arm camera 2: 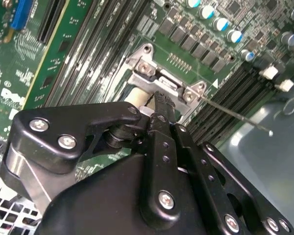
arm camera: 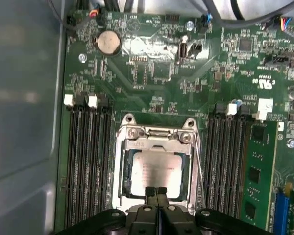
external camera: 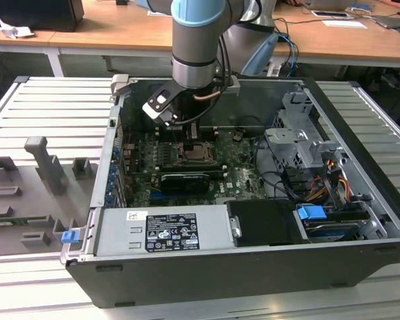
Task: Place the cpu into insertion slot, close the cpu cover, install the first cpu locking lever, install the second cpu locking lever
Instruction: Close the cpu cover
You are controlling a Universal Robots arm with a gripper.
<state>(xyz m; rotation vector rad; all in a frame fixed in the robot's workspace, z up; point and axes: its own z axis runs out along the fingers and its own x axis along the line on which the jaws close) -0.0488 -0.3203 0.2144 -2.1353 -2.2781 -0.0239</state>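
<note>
— what am i looking at, starting from our side?
— the open computer case [external camera: 253,280] is lying on its side, with the grey power supply [external camera: 120,233] sitting along the front edge. just behind it, the long black card [external camera: 185,181] is standing in the green board.
— and the chip?
— past the card, the cpu [arm camera: 154,171] is already sitting in the insertion slot [external camera: 195,153]. its metal top is showing through the window of the cpu cover [arm camera: 121,171], which is lying flat over it.
— is the gripper holding anything?
— no. the gripper [arm camera: 156,191] is hanging over one edge of the cover, its two fingers pressing together with nothing between them. i can't tell whether the tips are touching the plate.
— the levers?
— a thin metal lever [arm camera: 198,166] is running along one side of the socket, between it and a bank of memory slots [arm camera: 225,161].
— and beyond?
— a coin battery [arm camera: 108,42] is sitting on the board well apart from the socket, and wooden desks [external camera: 120,30] are standing behind the case.
</note>
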